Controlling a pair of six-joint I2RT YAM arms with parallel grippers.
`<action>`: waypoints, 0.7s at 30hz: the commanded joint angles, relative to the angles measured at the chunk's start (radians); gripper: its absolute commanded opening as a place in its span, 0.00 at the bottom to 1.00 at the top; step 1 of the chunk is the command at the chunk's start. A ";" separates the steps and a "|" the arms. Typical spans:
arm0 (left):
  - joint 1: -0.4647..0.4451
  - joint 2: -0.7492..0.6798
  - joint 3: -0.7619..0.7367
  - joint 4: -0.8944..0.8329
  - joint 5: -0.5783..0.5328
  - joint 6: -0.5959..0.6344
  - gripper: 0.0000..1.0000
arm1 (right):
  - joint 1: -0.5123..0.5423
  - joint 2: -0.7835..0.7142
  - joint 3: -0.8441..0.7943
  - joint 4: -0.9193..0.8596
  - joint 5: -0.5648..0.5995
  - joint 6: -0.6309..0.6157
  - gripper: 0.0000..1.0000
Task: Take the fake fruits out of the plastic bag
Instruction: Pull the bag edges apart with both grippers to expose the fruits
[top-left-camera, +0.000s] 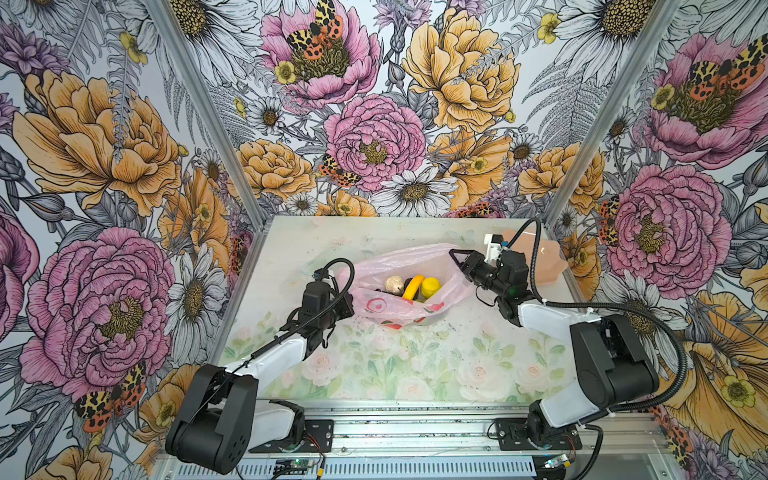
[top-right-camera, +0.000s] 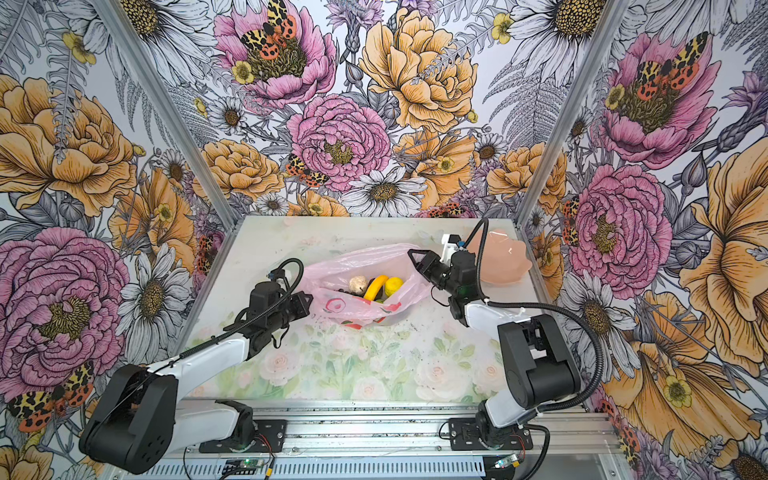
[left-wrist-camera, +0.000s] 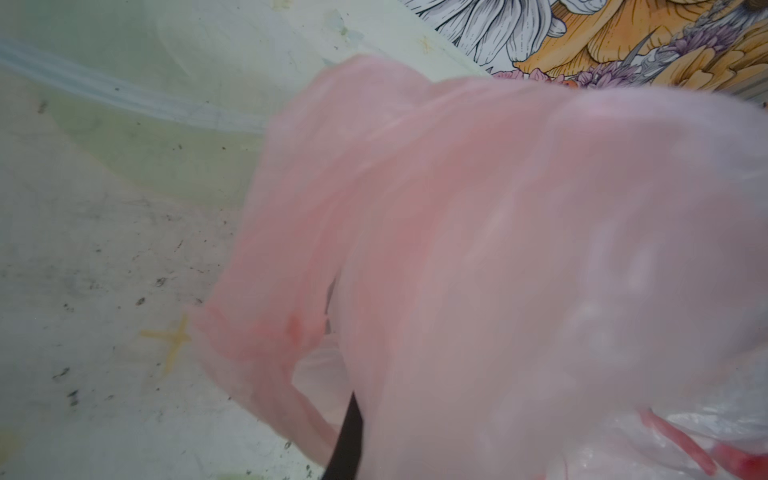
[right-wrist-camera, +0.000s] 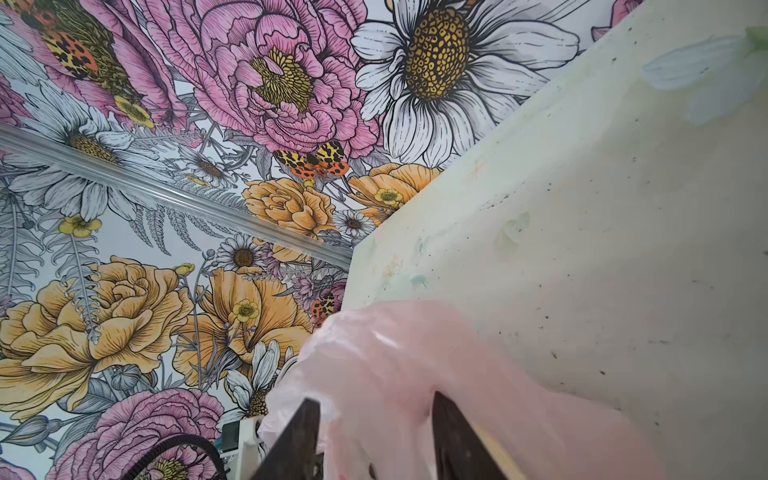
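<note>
Translucent pink plastic bag (top-left-camera: 376, 306) lies mid-way on the pale floral table (top-left-camera: 374, 365), mouth gaping
Yellow plastic banana (top-left-camera: 413, 286), round yellow lemon (top-left-camera: 431, 285) and cream-white lumpy piece (top-left-camera: 393, 284) lie inside; left gripper (top-left-camera: 349, 300) pinches its left edge, right gripper (top-left-camera: 454, 255) has jaws apart around the right rim

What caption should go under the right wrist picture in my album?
Right pincer, fingers apart, pink plastic bag film between them, with the speckled table and flowered wall behind.

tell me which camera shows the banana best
Both top views: the banana lies in plain sight in the open plastic bag, beside the lemon. Both wrist views show the bag's pink film but no banana.
</note>
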 joint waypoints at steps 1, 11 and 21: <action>-0.005 0.000 0.022 -0.020 -0.046 0.026 0.00 | 0.008 -0.107 0.010 -0.160 0.051 -0.136 0.65; -0.020 -0.028 0.017 -0.056 -0.067 0.029 0.00 | 0.182 -0.360 0.064 -0.744 0.581 -0.345 0.87; -0.078 -0.032 0.003 -0.015 -0.061 0.029 0.00 | 0.371 -0.201 0.119 -0.795 0.809 -0.243 0.87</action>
